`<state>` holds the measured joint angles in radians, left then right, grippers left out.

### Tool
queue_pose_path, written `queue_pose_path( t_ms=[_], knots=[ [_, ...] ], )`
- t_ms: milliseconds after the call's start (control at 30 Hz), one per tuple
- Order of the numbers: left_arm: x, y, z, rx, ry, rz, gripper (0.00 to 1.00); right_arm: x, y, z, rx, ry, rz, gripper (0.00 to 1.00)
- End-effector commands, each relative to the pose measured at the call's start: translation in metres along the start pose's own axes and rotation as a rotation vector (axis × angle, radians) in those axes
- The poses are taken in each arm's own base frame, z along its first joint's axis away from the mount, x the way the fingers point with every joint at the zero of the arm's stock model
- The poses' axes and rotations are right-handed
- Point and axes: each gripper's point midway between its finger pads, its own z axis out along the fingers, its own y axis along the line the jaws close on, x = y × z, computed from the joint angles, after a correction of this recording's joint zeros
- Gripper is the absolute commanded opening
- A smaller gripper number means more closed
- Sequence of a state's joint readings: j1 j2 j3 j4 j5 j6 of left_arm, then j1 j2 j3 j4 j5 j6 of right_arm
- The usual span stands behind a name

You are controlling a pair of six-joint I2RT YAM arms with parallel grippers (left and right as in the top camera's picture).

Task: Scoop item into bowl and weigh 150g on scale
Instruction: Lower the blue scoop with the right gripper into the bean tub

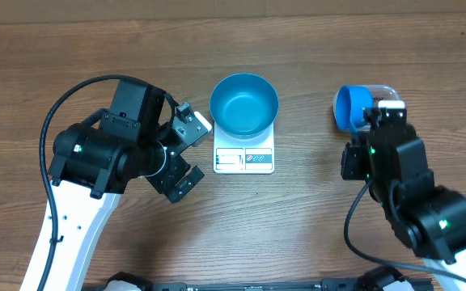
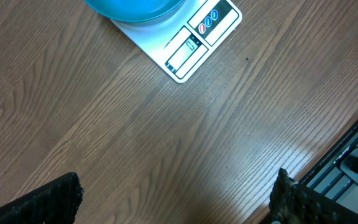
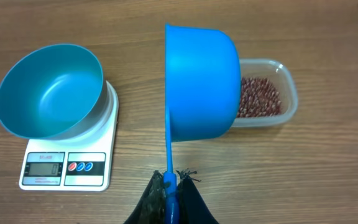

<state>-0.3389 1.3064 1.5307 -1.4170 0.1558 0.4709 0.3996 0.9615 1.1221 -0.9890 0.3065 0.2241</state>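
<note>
- The deep, round, bright blue bowl [image 1: 244, 103] sat empty on the small white square scale [image 1: 244, 159] on the wooden counter [image 1: 298, 226].
- The tiny red-brown beans [image 3: 260, 96] lay in the clear plastic tub [image 3: 289, 93].
- The right claw [image 3: 173, 186] clamped the handle of the blue plastic scoop [image 3: 201, 81], which was tipped on edge in the air well above the tub.
- The left claw [image 1: 189, 153] gaped wide and empty, left of the scale.

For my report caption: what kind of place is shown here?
Probably a robot lab bench: plain wooden table, left arm and right arm, a scale carrying an empty blue bowl.
</note>
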Motion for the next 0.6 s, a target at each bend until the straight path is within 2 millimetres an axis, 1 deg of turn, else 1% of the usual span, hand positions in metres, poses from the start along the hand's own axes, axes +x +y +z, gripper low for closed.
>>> queue_pose_path(
  t_ms=[0, 167, 333, 467, 567],
  knots=[
    [-0.005, 0.0, -0.008, -0.013, -0.029, 0.007, 1.0, -0.02, -0.008, -0.001, 0.063, 0.004, -0.065, 0.04],
    [-0.005, 0.0, -0.008, -0.013, -0.029, 0.007, 0.99, -0.015, -0.038, 0.023, 0.232, 0.13, -0.07, 0.04],
    [-0.005, 0.0, -0.008, -0.013, -0.029, 0.007, 1.0, -0.02, -0.061, 0.046, 0.306, 0.154, -0.025, 0.04],
    [-0.005, 0.0, -0.008, -0.013, -0.029, 0.007, 1.0, -0.018, -0.067, 0.069, 0.322, 0.205, -0.099, 0.04],
    [-0.005, 0.0, -0.008, -0.013, -0.029, 0.007, 1.0, -0.014, -0.066, 0.09, 0.329, 0.245, -0.125, 0.04]
  ],
)
